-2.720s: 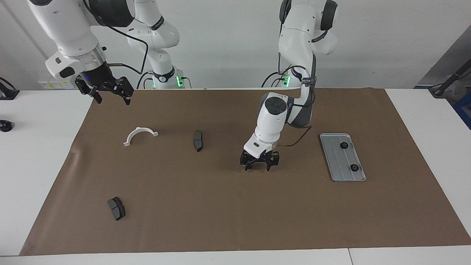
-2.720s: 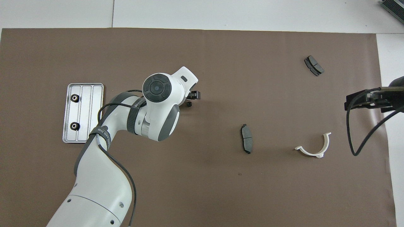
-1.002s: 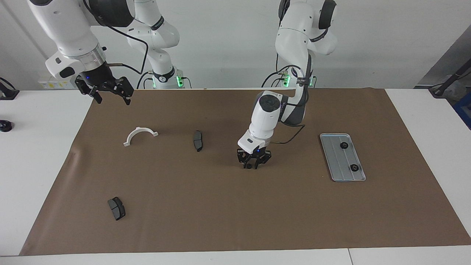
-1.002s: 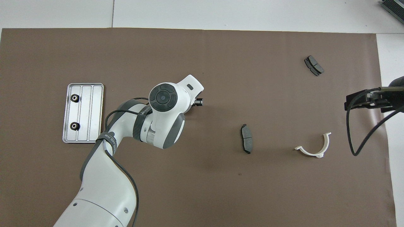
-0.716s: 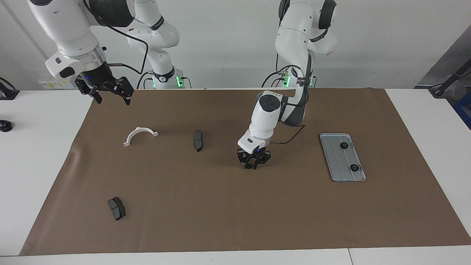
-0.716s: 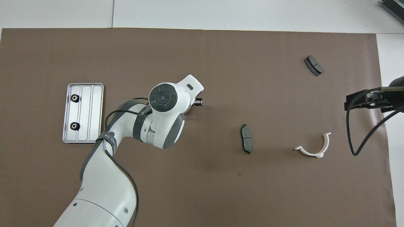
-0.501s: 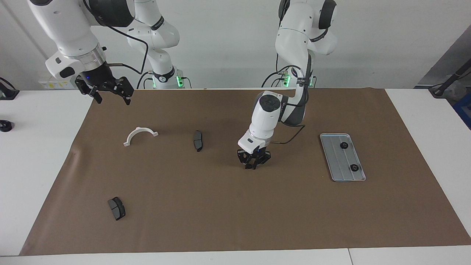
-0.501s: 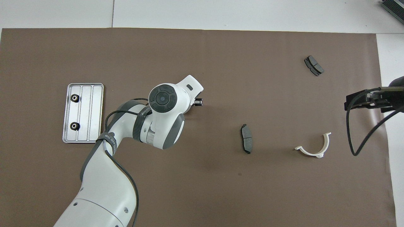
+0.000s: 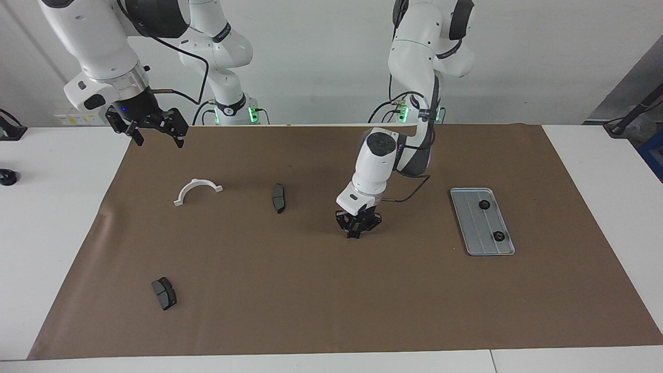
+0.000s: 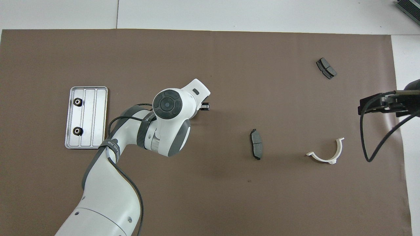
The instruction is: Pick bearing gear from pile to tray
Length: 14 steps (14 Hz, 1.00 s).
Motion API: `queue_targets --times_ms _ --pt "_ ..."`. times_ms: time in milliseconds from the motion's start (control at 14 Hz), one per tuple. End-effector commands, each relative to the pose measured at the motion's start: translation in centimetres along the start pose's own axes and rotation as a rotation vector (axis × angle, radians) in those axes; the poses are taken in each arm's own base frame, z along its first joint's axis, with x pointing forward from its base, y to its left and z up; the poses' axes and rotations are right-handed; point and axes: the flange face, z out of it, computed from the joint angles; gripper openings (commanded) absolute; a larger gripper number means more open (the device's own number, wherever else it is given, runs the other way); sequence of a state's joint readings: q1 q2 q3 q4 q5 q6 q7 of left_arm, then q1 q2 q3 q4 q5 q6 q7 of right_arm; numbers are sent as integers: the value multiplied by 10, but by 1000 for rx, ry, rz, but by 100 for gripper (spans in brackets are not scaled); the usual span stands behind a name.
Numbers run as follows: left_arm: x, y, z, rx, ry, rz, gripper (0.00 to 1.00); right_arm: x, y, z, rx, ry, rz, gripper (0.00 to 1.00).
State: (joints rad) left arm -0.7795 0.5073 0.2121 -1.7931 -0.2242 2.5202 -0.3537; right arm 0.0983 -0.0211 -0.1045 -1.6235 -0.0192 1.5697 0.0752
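My left gripper (image 9: 356, 234) is down at the brown mat near its middle, shut on a tiny black bearing gear that barely shows between the tips. From overhead the wrist covers the gear, and only a bit of the left gripper (image 10: 205, 106) sticks out. The silver tray (image 9: 479, 228) (image 10: 95, 118) lies toward the left arm's end and holds two black gears (image 9: 484, 204) (image 9: 498, 236). My right gripper (image 9: 159, 140) (image 10: 377, 105) waits open, raised over the mat's edge at the right arm's end.
A white half-ring (image 9: 197, 190) (image 10: 326, 154) and a dark pad (image 9: 278, 197) (image 10: 256, 144) lie between the two grippers. A second dark pad (image 9: 164, 292) (image 10: 326, 68) lies farther from the robots, toward the right arm's end.
The left gripper came down over the loose gear and its fingers closed on it. The right arm has stayed still.
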Motion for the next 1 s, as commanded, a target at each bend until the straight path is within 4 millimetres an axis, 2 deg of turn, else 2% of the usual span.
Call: queue_targets --times_ms 0,143,358,573,930 --pt "-8 -4 -3 -2 -15 -7 0 -5 1 -1 17 -7 -11 100" --pt "-7 -4 -7 5 -41 -17 0 -5 1 -1 17 -7 -11 100" --pt "2 -19 -34 2 -48 -44 0 -5 1 -1 17 -7 -11 100" --pt "23 -63 -69 14 -59 -99 0 -5 1 -1 17 -7 -11 100" --pt "46 -162 -118 31 -87 -236 0 -5 1 -1 17 -7 -11 100"
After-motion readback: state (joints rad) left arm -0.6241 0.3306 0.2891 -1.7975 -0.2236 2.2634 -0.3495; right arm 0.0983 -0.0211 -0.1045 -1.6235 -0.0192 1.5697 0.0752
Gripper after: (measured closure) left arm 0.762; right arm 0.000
